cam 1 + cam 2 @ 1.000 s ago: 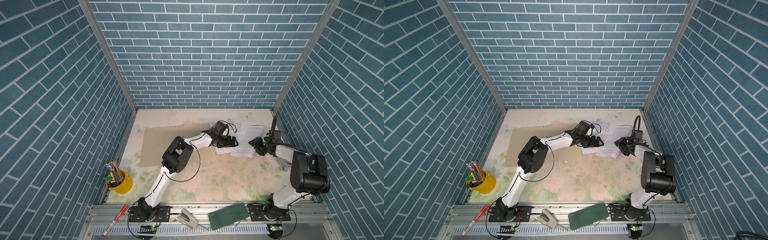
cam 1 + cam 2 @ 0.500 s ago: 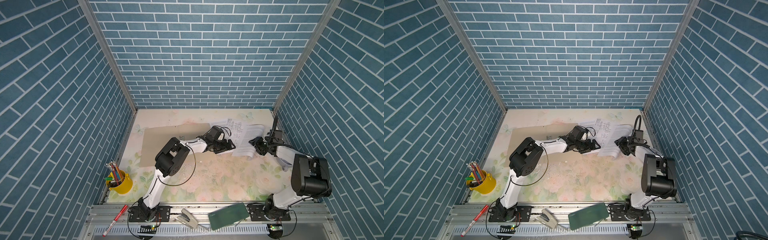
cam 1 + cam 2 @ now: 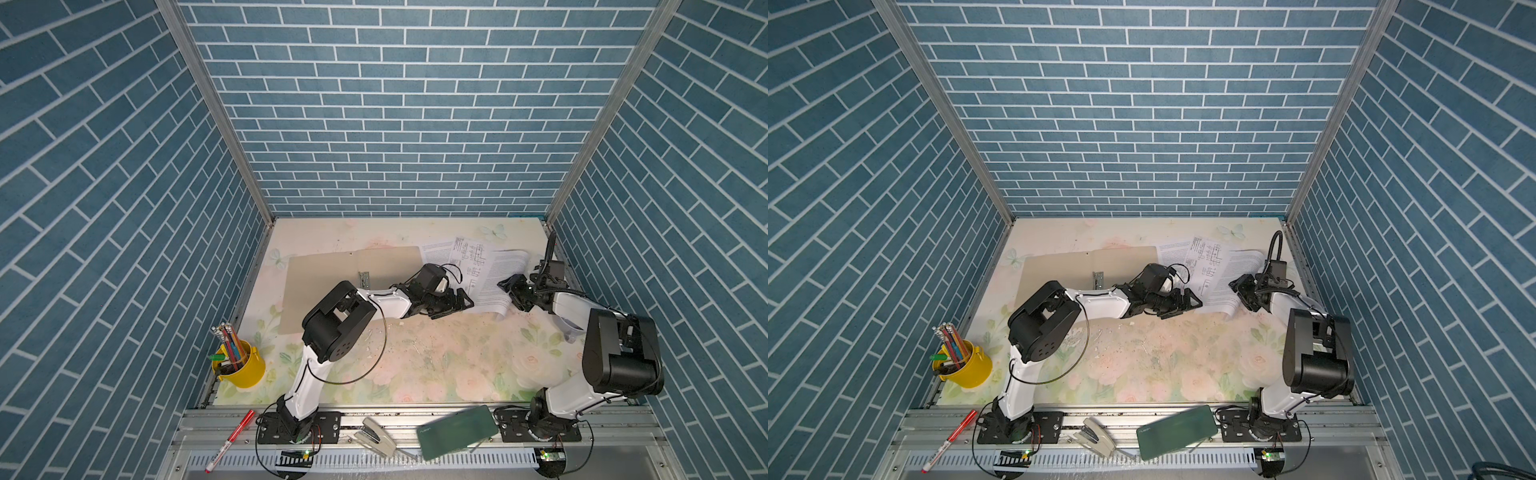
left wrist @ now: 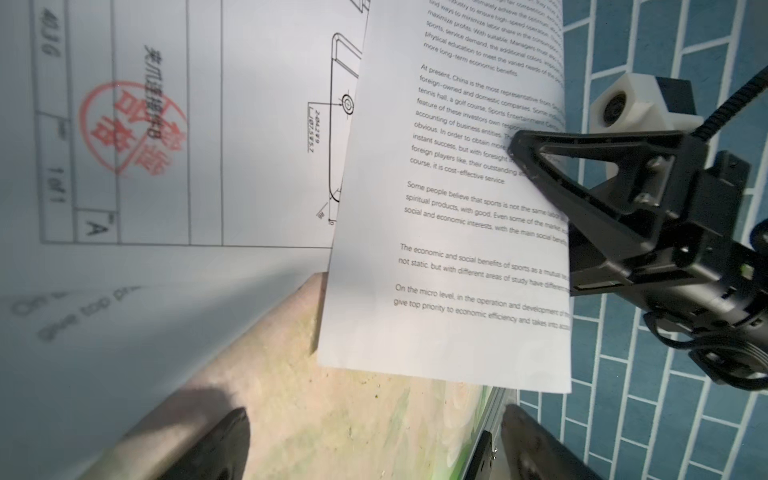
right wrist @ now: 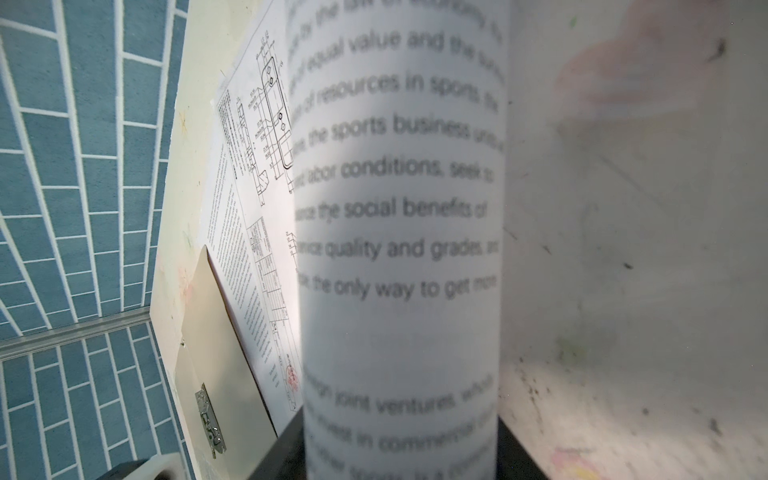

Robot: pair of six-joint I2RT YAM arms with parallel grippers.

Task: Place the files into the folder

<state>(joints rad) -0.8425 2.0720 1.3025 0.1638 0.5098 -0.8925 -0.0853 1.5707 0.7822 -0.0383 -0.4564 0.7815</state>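
Files (image 3: pixel 473 257): three white sheets, fanned beside open tan folder (image 3: pixel 324 282); right gripper (image 3: pixel 512 291) apparently pinching curled text sheet (image 3: pixel 505 266); left gripper (image 3: pixel 457 305) spread wide, empty.

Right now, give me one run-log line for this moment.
left gripper: open, empty, beside papers | right gripper: shut on text sheet, sheet curled up | folder: open flat, papers not yet in

The folder (image 3: pixel 320 286), tan card with rounded corners, lies open and flat at the table's far left, with a silver clip (image 3: pixel 364 279) at its spine. The files (image 3: pixel 478 286), three overlapping white sheets, lie just to its right:
- a flat text sheet (image 3: pixel 434 253)
- a diagram sheet (image 3: pixel 473 259) with a red stamp, lying over it
- a curled text sheet (image 3: pixel 505 270) on top, its edge pinched in the right gripper (image 3: pixel 510 291)
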